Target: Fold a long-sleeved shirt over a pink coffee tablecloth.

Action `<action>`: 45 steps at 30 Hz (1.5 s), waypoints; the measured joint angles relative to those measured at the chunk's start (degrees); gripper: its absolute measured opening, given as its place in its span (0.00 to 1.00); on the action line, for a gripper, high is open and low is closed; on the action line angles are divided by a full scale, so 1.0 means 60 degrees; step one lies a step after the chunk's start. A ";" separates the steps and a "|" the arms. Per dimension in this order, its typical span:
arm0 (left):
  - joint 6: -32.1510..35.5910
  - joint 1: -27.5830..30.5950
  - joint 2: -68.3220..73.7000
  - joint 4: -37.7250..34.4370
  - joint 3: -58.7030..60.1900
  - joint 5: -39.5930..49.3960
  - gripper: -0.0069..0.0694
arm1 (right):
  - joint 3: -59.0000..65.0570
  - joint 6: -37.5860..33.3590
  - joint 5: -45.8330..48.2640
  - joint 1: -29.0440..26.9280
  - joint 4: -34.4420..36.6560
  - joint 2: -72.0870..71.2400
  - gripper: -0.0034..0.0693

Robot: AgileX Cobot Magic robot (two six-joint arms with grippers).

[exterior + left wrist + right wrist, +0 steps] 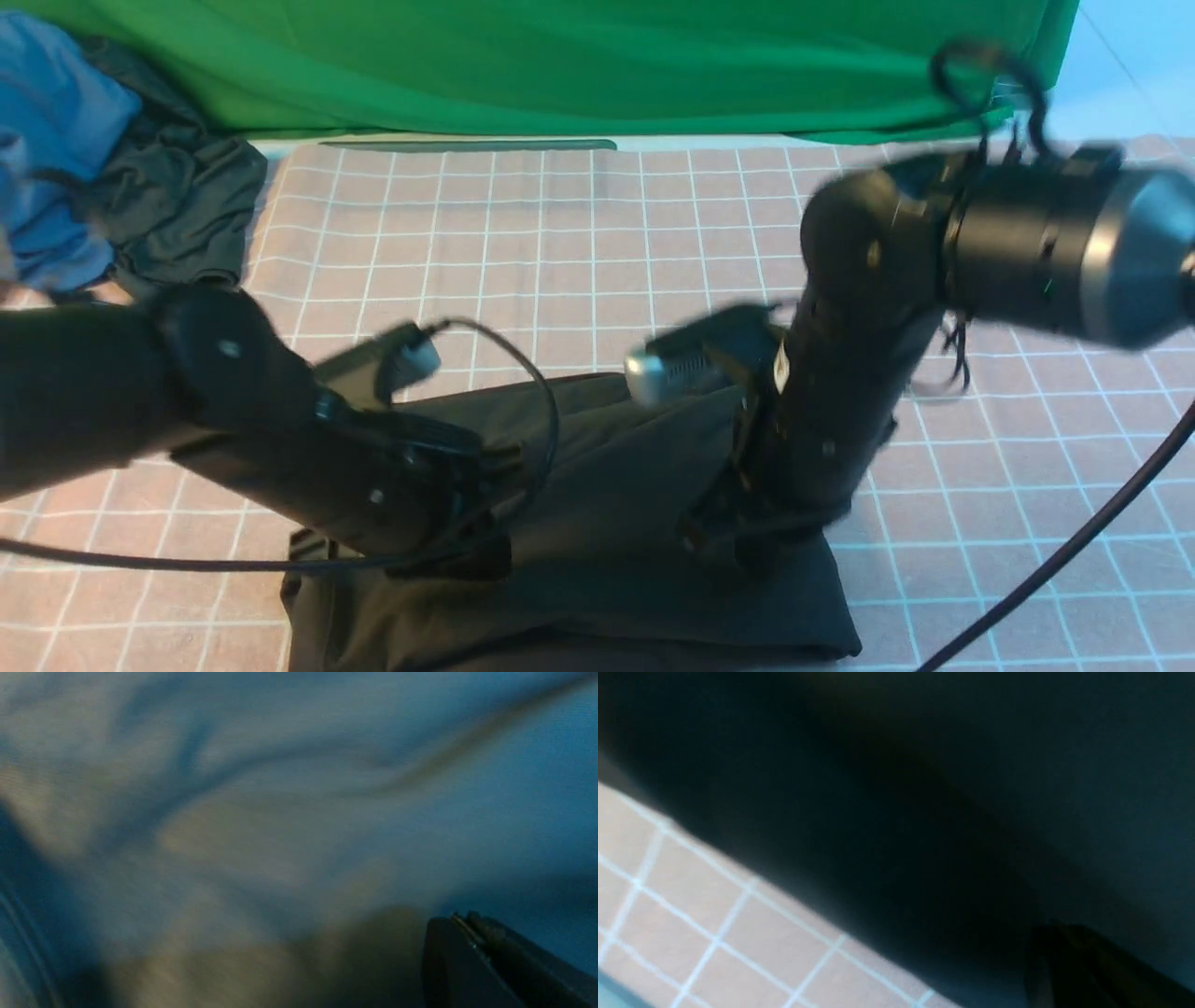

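The long-sleeved shirt (616, 523) lies as a black folded bundle on the pink coffee tablecloth (560, 243), near the front edge. My left gripper (495, 551) reaches down onto the shirt's left part, and my right gripper (714, 541) onto its right part. In the left wrist view the left gripper (460, 919) has its jaws together over blurred cloth (280, 835). The right gripper (1052, 931) also has its jaws together, against the dark shirt (924, 788) beside the checked tablecloth (691, 914). Whether either pinches fabric does not show.
A blue garment (47, 149) and a dark grey-green garment (177, 205) are piled at the back left. The green backdrop (560, 65) hangs behind the table. Black cables (1055, 560) cross the front right and front left.
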 joint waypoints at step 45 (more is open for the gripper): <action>-0.3435 0.1800 -0.0972 0.4518 0.1239 0.1060 0.11 | -0.0847 -0.0501 -0.1075 0.1861 0.0901 0.1027 0.10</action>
